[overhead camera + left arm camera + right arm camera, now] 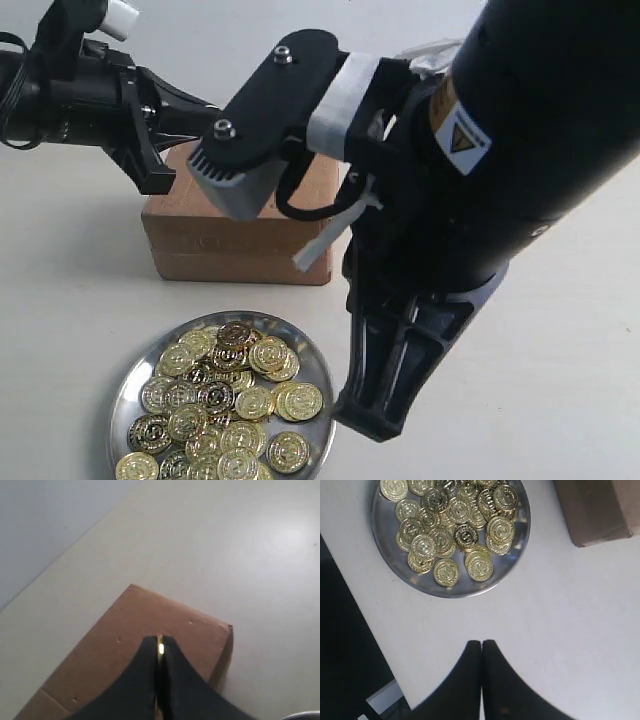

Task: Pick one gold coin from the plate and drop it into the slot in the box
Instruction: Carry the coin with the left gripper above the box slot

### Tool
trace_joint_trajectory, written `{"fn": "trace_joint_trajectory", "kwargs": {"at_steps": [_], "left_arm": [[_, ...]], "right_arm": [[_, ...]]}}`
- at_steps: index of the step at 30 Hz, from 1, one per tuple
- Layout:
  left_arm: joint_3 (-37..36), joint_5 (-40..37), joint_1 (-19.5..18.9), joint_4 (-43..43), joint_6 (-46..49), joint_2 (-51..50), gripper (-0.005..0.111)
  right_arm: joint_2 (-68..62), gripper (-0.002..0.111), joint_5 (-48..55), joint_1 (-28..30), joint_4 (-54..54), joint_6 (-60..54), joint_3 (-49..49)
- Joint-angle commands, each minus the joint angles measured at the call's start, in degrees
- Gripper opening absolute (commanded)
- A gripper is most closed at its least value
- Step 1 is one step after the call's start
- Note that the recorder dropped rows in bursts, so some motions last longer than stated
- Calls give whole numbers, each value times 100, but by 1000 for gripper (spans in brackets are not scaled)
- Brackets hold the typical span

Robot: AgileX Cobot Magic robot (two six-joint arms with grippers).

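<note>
Pale, plain desk (580, 400) all round, nothing fancy behind it. Progress-wise, the pick looks done. One gold coin (161, 648) is pinched edge-on between the jaws of the left gripper (160, 644), with only a thin bright sliver of it showing. It's held right over the top of the box (125, 630), which sits toward the far side of the desk.

The box slot can't be made out in any view. It's probably hidden under the jaws, but that's only a guess, so whether the coin is lined up with it can't be told either.

The right gripper (481, 650) is parked over bare desk just right of the plate (451, 593), its jaws pressed together with nothing between them. The plate is set on the near side, in front of the box and apart from it, and it's heaped with coins (455, 525).

What's left, judging by all this, is the drop itself. The coin needs to be matched to the slit, eased down and let go. Not much margin is expected there, since the slit is said to be narrow.
</note>
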State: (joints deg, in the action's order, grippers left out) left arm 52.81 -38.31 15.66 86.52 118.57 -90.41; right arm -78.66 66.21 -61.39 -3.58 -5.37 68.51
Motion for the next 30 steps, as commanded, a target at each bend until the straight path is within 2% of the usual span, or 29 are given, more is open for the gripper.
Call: {"fn": "trace_joint_trajectory", "kwargs": {"at_steps": [1, 4, 6, 14, 21, 30], "left_arm": [[788, -84, 26, -977, 160, -801, 0], [1403, -642, 26, -2146, 160, -1435, 0], [1770, -895, 26, -2510, 160, -1802, 0], [2431, -1360, 26, -2509, 160, -2300, 0], [2669, -1337, 26, -2787, 160, -2445, 0], [2817, -1392, 26, -2724, 160, -2681, 0]], "right_arm": [[185, 0, -1, 8, 115, 16, -24], [196, 0, -1, 8, 165, 16, -24], [196, 0, -11, 8, 235, 16, -24], [196, 0, -11, 8, 325, 16, -24], [196, 0, -1, 8, 358, 16, -24], [196, 0, -1, 8, 388, 16, -24]]}}
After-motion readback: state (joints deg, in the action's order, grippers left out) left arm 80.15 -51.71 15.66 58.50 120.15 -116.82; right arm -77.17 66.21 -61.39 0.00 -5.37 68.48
